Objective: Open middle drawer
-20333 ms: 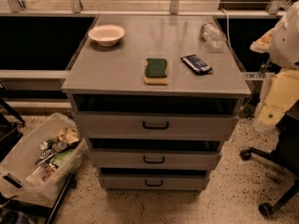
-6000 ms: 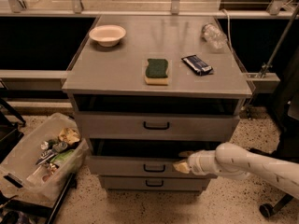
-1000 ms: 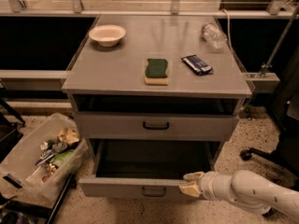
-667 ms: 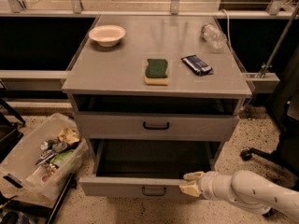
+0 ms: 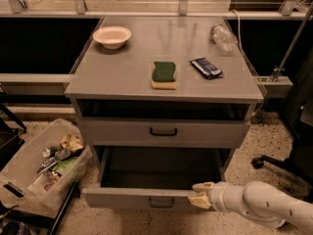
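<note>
The middle drawer [image 5: 132, 198] is pulled far out of the grey cabinet, and its dark inside looks empty. Its black bar handle [image 5: 161, 203] sits at the centre of the front. My gripper [image 5: 200, 196] comes in from the lower right on a white arm [image 5: 264, 207]. It sits at the top edge of the drawer front, to the right of the handle. The top drawer [image 5: 163, 132] is closed. The lowest drawer is hidden under the open one.
On the cabinet top lie a white bowl [image 5: 112, 36], a green-and-yellow sponge [image 5: 164, 74], a dark snack packet [image 5: 206, 67] and a clear plastic bottle [image 5: 224, 36]. A clear bin of rubbish [image 5: 41, 168] stands on the floor at left. A chair base [image 5: 269, 161] is at right.
The drawer stands out about as far as a second ago. The gripper stays at the right part of the drawer front.
</note>
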`<state>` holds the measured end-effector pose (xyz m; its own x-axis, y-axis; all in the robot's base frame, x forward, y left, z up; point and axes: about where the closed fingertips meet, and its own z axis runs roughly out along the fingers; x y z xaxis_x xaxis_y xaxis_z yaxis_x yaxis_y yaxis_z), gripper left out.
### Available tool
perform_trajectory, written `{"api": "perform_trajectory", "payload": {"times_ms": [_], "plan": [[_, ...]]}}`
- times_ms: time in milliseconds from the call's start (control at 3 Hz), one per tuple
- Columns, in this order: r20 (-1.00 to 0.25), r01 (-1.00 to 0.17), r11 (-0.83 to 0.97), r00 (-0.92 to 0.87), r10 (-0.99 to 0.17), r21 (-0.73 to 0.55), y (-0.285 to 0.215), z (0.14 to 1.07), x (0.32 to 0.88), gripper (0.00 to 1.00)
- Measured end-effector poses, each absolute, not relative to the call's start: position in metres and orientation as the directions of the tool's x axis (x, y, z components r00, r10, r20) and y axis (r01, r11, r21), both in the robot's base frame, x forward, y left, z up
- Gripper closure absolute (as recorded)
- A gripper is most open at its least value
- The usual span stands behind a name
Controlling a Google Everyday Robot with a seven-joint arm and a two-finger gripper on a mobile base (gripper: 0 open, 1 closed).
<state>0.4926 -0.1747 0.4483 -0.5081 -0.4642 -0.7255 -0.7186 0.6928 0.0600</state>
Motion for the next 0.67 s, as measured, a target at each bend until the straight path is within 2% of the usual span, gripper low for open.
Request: {"api": "perform_trajectory", "payload": {"times_ms": [667], "plan": [[-0.726,-0.719,0.692,-0.511,-0.461,0.067,-0.1748,0.4480,0.4845,1.00]]}}
